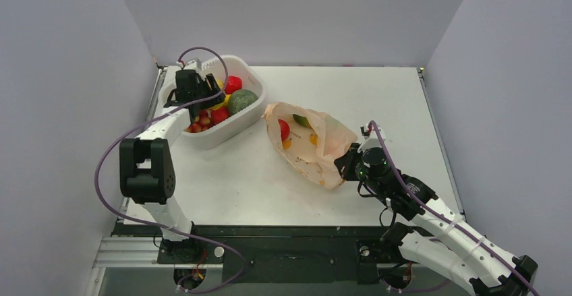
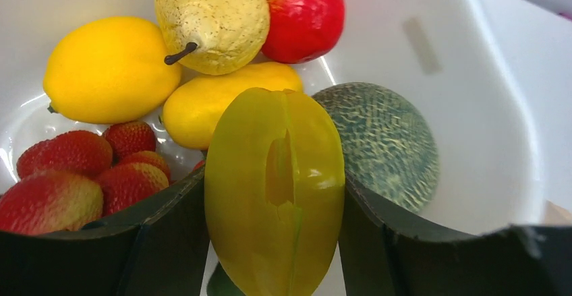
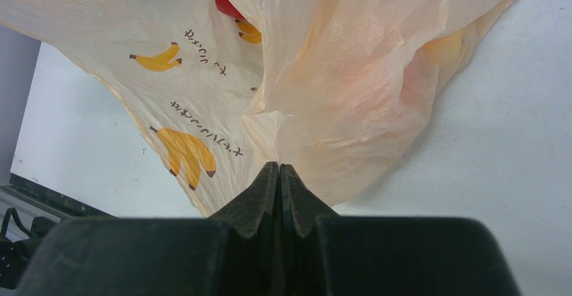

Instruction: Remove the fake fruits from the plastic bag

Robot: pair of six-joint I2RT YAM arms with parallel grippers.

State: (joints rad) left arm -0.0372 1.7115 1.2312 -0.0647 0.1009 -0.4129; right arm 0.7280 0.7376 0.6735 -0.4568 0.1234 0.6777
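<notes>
Right end effector (image 3: 279, 169), nearest the bases: jaws pressed together, clamped on a fold at the near edge of the plastic bag (image 3: 351, 73). Creases in the film run out from the tips.

Plastic bag: on the white table (image 3: 506, 141), one edge held up by the right gripper, mid-table, right of center, with its mouth toward the far left. Thin, crinkly, translucent pale peach film. Printed with small yellow bananas (image 3: 185, 151) and lines of dark script.

In the bag: fake fruits show through the film and at the mouth. 1 red piece (image 1: 284, 129) is round and glossy. 1 green piece (image 1: 301, 121) lies beyond it. Orange-yellow patches (image 1: 313, 138) are beside them, but I cannot tell fruit from print there. Exact count unclear.

Left end effector (image 2: 274, 181), farther back on the left: jaws apart and clamped on a ribbed yellow fruit (image 2: 303, 228). The fruit is waxy, elongated and deeply ridged, held upright between the 2 black fingers (image 2: 168, 242) over the basket.

Basket (image 2: 438, 40), far left of the table: white, smooth plastic, rounded corners, 1 slot visible in the wall. It stands just beside the bag's mouth.

In the basket:
- 1 lemon (image 2: 108, 70), bright and smooth.
- 1 pale speckled pear (image 2: 212, 16) with a dark stem, resting on the others.
- 1 red apple (image 2: 303, 13), streaked and shiny.
- 1 oval yellow fruit (image 2: 202, 107) under the pear.
- A cluster of strawberries (image 2: 67, 154), dimpled red.
- 1 dull dark-green melon (image 2: 388, 144), netted skin, against the right wall.
</notes>
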